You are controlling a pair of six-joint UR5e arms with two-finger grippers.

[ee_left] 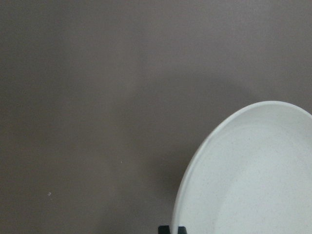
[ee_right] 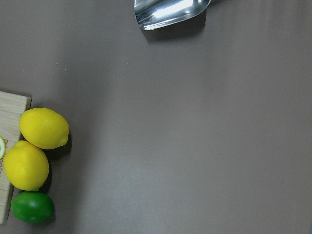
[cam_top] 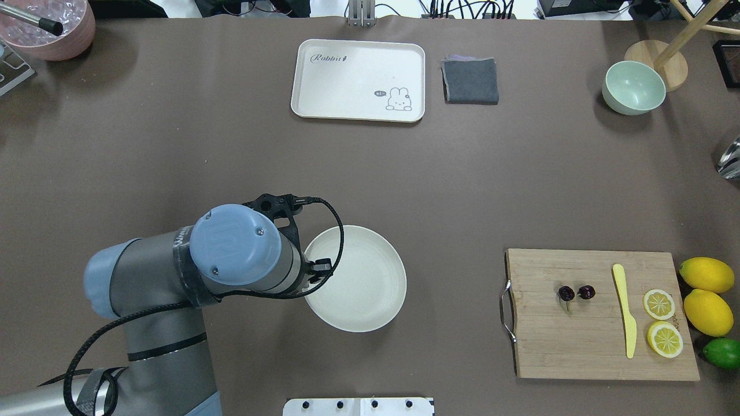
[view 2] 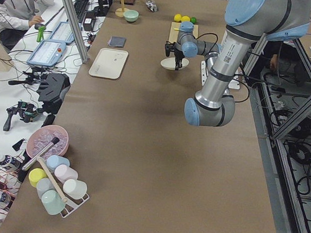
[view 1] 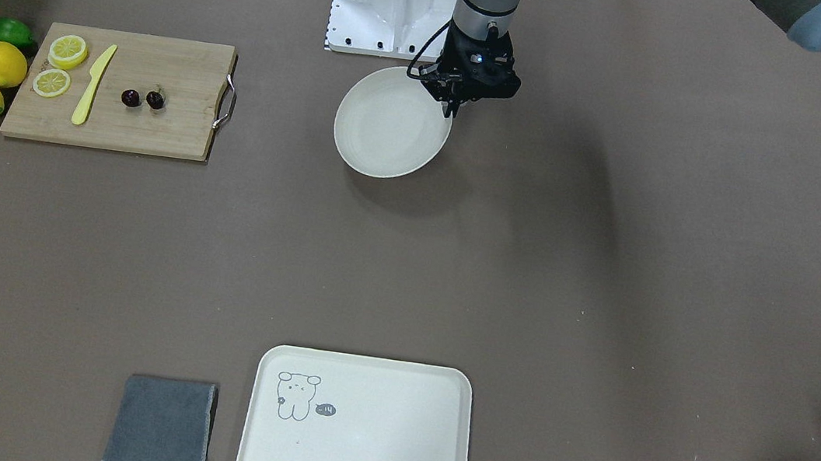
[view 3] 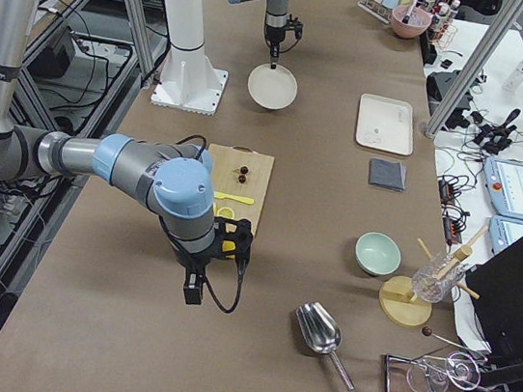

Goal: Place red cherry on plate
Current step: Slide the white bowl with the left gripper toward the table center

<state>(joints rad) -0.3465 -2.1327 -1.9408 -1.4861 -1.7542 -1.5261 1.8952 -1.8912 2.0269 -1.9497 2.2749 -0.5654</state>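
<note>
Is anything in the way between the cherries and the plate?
Nothing visible blocks the way. The cherries lie on the cutting board. Only the board's metal handle and bare table lie between them and the plate. The left gripper is at the plate's rim, on the side away from the cherries.

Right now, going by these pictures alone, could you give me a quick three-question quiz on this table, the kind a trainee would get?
1. True or false: the cherry already lies on the plate.
2. Which thing is the left gripper closest to? A tray, B plate, C bowl.
3. How many whole lemons lie beside the board?

Key: 1 false, it is on the board. 2 B. 3 two.
</note>
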